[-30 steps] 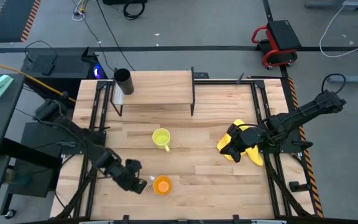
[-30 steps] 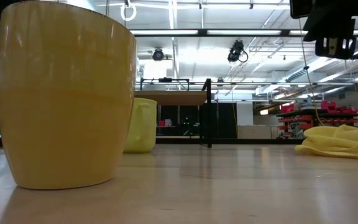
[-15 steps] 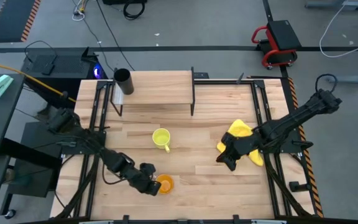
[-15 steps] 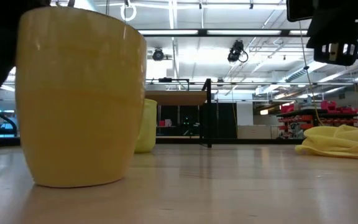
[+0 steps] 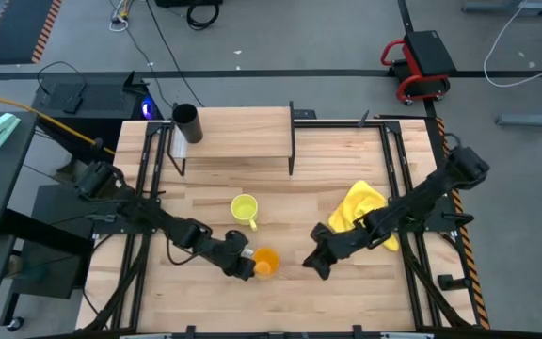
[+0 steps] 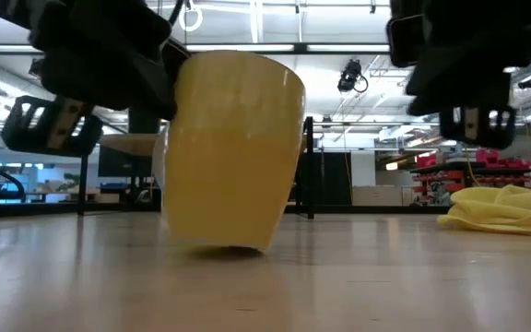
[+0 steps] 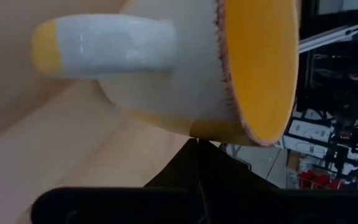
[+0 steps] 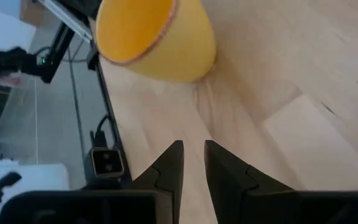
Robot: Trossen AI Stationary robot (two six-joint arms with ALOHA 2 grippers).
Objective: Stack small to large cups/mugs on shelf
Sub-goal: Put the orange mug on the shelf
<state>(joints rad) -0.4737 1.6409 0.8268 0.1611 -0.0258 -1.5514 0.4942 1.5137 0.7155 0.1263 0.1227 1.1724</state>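
The orange cup [image 5: 265, 262] is near the table's front middle, tilted in the low view [image 6: 233, 148]. My left gripper [image 5: 243, 266] is at its left side, shut and empty, pushing against it. My right gripper [image 5: 318, 262] is part open and empty just right of the cup, pointing at it [image 8: 154, 37]. The yellow-green mug [image 5: 244, 209] stands on its base on the table, farther back. The black cup [image 5: 185, 120] stands on the left end of the shelf [image 5: 243, 132]. My left gripper pushes the orange cup at its left side, coming in low from the table's left. In the left wrist view a dark finger meets the cup's outer wall [image 7: 194, 134] below the rim; both fingers are shut together outside the cup. The cup sits tilted, its base edge [image 6: 219, 245] at the tabletop.
A crumpled yellow cloth [image 5: 363, 212] lies on the table at the right, behind my right arm. The shelf's thin black legs [image 5: 292, 155] stand at the table's far side. Bare tabletop [image 5: 290, 202] lies between the mug and the cloth.
My left gripper has gone toward the table's right edge and slightly toward the far edge, closing up to the orange cup, which has moved with it and now tilts. My right gripper has left the yellow cloth and gone toward the left and near edges, up to the orange cup.
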